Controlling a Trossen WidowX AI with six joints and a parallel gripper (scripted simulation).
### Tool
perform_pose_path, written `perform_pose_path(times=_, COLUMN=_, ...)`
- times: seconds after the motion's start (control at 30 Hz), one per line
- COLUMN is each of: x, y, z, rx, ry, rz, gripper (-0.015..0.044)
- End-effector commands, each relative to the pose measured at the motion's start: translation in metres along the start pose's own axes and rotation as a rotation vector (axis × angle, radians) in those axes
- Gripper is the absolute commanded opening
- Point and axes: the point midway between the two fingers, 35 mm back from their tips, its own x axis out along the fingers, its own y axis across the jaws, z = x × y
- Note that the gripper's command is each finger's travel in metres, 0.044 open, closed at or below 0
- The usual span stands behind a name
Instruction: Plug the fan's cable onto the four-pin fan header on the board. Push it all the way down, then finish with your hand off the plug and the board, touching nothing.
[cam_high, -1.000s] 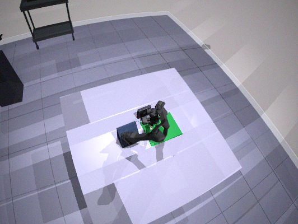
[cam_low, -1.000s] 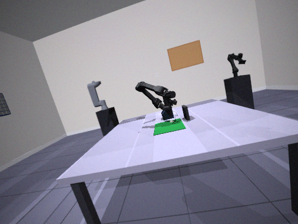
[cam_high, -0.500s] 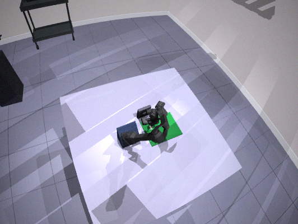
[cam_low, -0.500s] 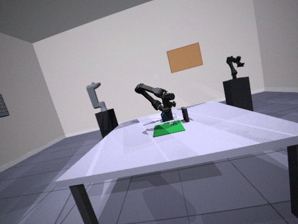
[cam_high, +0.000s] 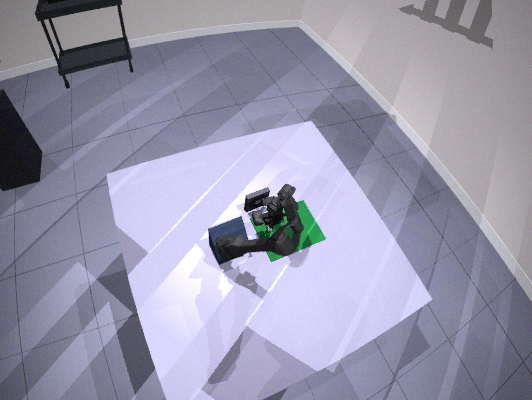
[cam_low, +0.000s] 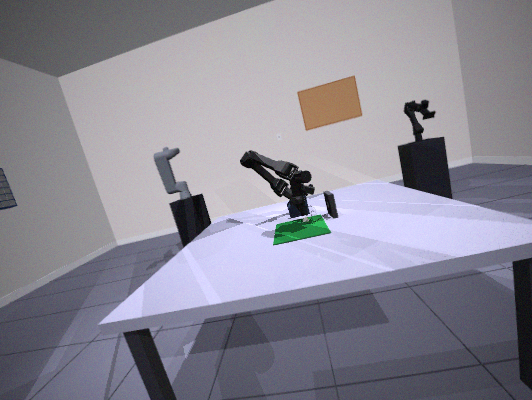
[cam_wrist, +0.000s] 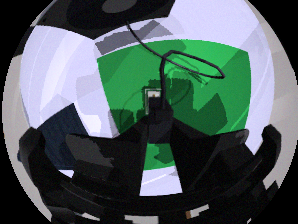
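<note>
The green board (cam_high: 314, 235) (cam_low: 300, 233) (cam_wrist: 120, 65) lies flat on the table. A small white fan header (cam_wrist: 153, 94) stands on it, just beyond my fingertips in the wrist view. My gripper (cam_wrist: 157, 119) is shut on the black cable plug (cam_wrist: 160, 113), which covers the near part of the header in that view. I cannot tell whether plug and header touch. The thin black cable (cam_wrist: 163, 80) rises from the plug, loops over the board and runs to the dark fan (cam_wrist: 117, 7) (cam_high: 257, 199) (cam_low: 330, 204). The fingertips are hidden or too small in the top and exterior views.
A dark blue block (cam_high: 229, 229) (cam_wrist: 62, 132) stands beside the board, close under the arm. The fan stands upright near the board's edge. The white table (cam_high: 350, 310) (cam_low: 225, 285) extends around them. Other arms on pedestals stand farther off, beyond the table.
</note>
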Motion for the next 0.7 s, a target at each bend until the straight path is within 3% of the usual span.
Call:
perform_pose_path(times=0.0, x=0.0027, y=0.0012, z=-0.0003, rx=-0.01, ry=0.008, rz=0.002, gripper=0.0)
perform_pose_path(times=0.67, x=0.0033, y=0.0021, z=0.0011, rx=-0.022, ry=0.007, rz=0.002, gripper=0.0)
